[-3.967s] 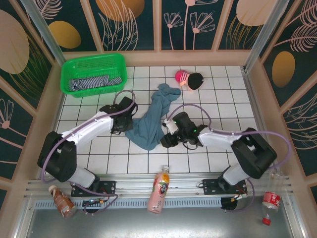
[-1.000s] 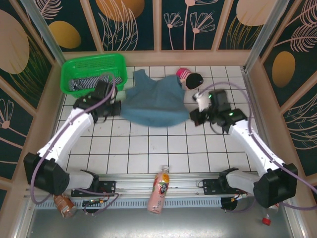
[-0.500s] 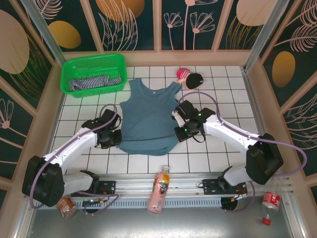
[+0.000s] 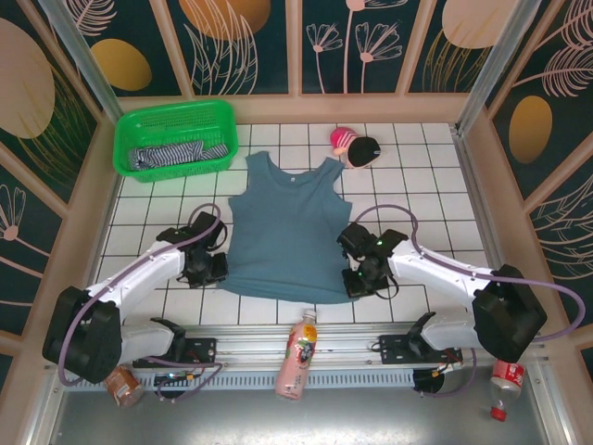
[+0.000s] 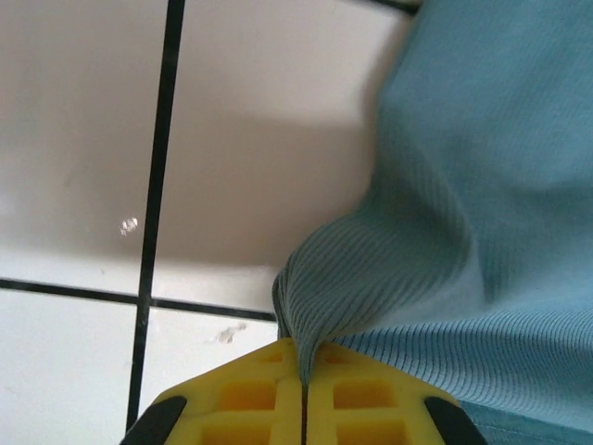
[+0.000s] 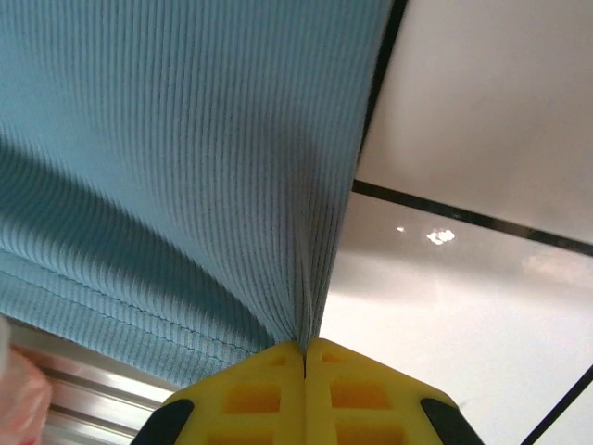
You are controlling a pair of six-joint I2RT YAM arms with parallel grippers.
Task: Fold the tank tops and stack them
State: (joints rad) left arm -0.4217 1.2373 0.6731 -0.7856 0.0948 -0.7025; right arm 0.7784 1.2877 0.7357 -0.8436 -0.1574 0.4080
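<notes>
Pinching blue-grey top [image 4: 283, 227]: left claw [image 4: 220, 270], right claw [image 4: 351, 278]

Blue-grey tank top [image 5: 463, 185] in left hand [image 5: 304, 352]

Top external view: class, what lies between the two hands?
Top external shows the blue-grey tank top flat on the tiles, hem running from left hand to right hand.

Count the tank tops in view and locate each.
2. The blue-grey tank top lies spread flat on the table. The striped tank top is bunched in the green basket, possibly hiding more.
</notes>
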